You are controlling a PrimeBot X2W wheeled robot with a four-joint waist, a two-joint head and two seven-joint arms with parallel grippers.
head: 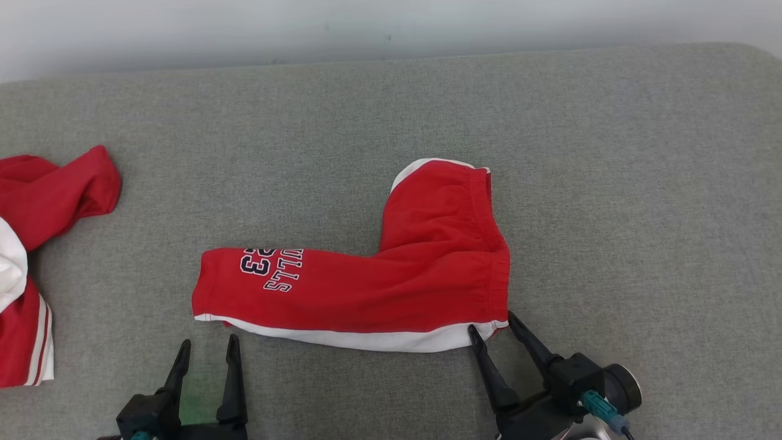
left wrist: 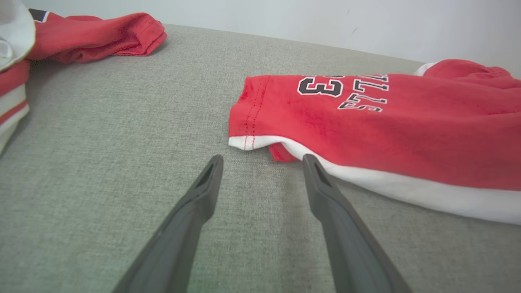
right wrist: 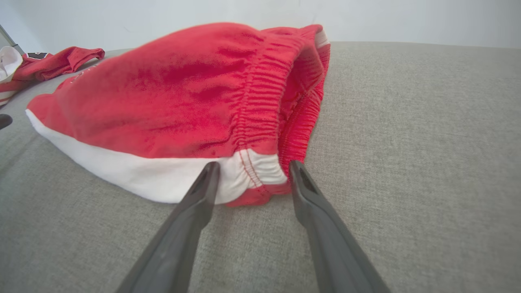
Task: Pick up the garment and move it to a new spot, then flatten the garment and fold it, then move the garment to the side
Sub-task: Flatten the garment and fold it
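A pair of red basketball shorts [head: 391, 287] lies flat on the grey upholstered surface [head: 366, 110], folded lengthwise into an L shape. The leg points to the robot's left and the elastic waistband lies at the right end. A white stripe [head: 366, 339] runs along the near edge, and a printed "23" with lettering [head: 272, 269] sits near the leg hem.

The right gripper [head: 492, 323] is at the near right corner of the shorts, where the white stripe meets the waistband. Its fingers are spread wide and straddle that corner. In the right wrist view one fingertip [right wrist: 209, 173] overlaps the white stripe and the other stands just beside the red gathered edge. The jaws are not closed on the cloth, and nothing is lifted.

The left gripper [head: 209, 340] is also fully spread and holds nothing. It hovers just in front of the hem end of the leg. In the left wrist view its tips are near the white stripe and apart from it.

By count there is one pair of shorts in the middle. One other heap of red and white clothing [head: 36, 208] lies well apart at the far left edge. There are two grippers, each with two dark fingers. A pale wall [head: 366, 24] runs behind the surface.
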